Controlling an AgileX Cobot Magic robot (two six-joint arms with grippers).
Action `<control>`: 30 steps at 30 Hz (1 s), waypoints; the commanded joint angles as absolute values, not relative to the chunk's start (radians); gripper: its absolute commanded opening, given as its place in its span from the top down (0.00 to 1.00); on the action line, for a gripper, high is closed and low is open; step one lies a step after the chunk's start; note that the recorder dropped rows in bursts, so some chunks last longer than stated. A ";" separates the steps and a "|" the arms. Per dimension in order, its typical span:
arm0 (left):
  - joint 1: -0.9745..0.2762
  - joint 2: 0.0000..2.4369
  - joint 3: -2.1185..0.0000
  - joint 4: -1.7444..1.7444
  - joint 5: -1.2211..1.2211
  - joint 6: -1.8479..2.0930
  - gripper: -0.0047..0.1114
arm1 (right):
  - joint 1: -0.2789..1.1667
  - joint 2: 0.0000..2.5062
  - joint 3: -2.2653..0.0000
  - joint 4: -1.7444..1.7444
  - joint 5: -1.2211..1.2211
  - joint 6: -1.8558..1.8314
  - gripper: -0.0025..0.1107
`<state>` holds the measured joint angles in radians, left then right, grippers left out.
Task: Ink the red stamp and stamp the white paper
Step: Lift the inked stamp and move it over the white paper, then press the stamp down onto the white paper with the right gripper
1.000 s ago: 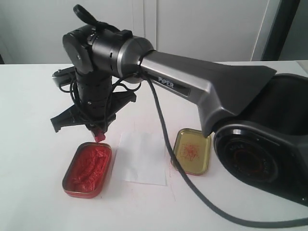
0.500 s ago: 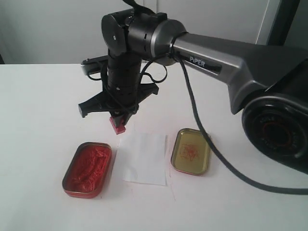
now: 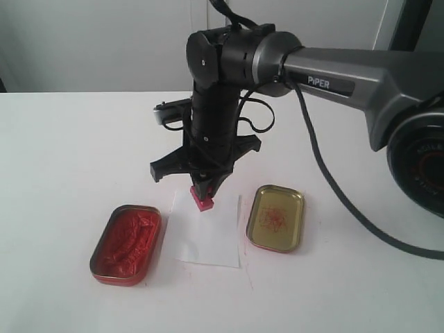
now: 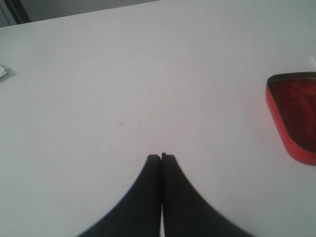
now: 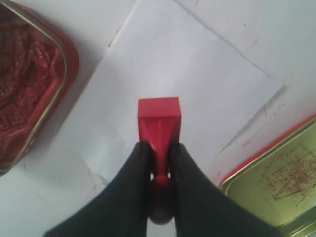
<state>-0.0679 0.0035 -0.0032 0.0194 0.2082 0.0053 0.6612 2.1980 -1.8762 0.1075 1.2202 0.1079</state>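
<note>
Currently pinching the red stamp (image 3: 203, 202) by its narrow handle in the right gripper (image 3: 203, 193). Nearly closed, with only the handle's width left between the black fingers (image 5: 123, 192). Pointing the square block base straight down over the white paper (image 3: 208, 239), close to the sheet's far edge and roughly midway across it. Cannot tell from either view whether pressing on the sheet or hanging just above it.

Seen from the right wrist view: the same hold on the red stamp (image 5: 159, 121), the right gripper (image 5: 159, 148) clamped on both sides of the handle, and the white paper (image 5: 197, 74) directly beneath the base.

Reaching in from the right with the grey arm (image 3: 347, 76), wrist upright above the sheet.

Lying flat on the white table (image 3: 55, 152) to either side of the paper:
- Just beside its left edge, the open ink tin (image 3: 127, 243), full of lumpy red paste.
- Just beside its right edge, the gold-coloured lid (image 3: 276, 218), inside up and faintly smeared with red.

Neither touching the stamp.

As for the left gripper (image 4: 161, 158): fully closed, fingertips pressed together, holding nothing. Hovering over bare table, with one end of the ink tin (image 4: 294, 116) off to the side, well apart.
</note>
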 commanded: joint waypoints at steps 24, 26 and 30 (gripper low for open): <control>-0.067 0.000 0.000 0.017 0.210 0.008 0.96 | 0.657 2.314 -1.804 0.072 1.221 0.240 0.98; -0.067 0.000 0.000 0.017 0.210 0.008 0.96 | 0.658 2.332 -1.802 0.072 1.221 0.240 0.98; -0.067 0.000 0.000 0.017 0.210 0.008 0.96 | 0.668 2.363 -1.802 0.074 1.221 0.242 0.98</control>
<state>-0.0679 0.0035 -0.0032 0.0194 0.2082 0.0053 0.6605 2.2909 -1.8251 0.0777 1.2359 0.2340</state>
